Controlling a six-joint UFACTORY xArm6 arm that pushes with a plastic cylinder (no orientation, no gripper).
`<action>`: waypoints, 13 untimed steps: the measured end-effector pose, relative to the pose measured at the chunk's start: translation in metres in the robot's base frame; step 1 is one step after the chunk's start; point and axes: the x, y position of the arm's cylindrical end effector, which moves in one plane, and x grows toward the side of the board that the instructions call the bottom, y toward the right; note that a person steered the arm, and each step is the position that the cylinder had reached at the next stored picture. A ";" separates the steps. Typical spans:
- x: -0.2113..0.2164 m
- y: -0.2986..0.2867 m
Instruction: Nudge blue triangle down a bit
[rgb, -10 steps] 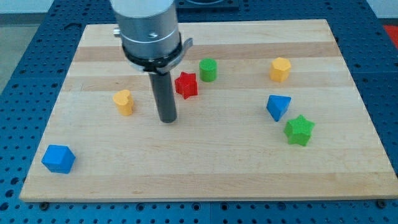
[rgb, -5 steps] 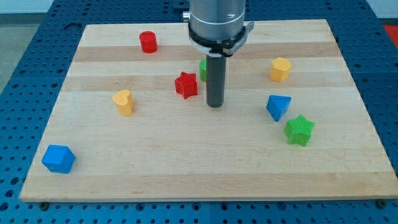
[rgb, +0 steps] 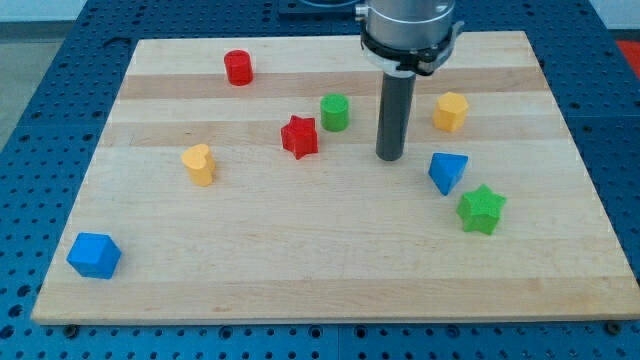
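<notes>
Eight blocks lie on the bench (rgb: 560, 262), and the blue triangle (rgb: 447, 171) sits at the view's right, just above-left of the green star (rgb: 481, 209), seemingly not quite touching it. My tip (rgb: 389, 158) stands near the triangle's upper left, apart from it, between the green cylinder (rgb: 334, 111) and the yellow block (rgb: 450, 111); no gripper exists to report.
</notes>
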 end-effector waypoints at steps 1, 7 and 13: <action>0.000 0.004; 0.000 0.031; 0.007 0.090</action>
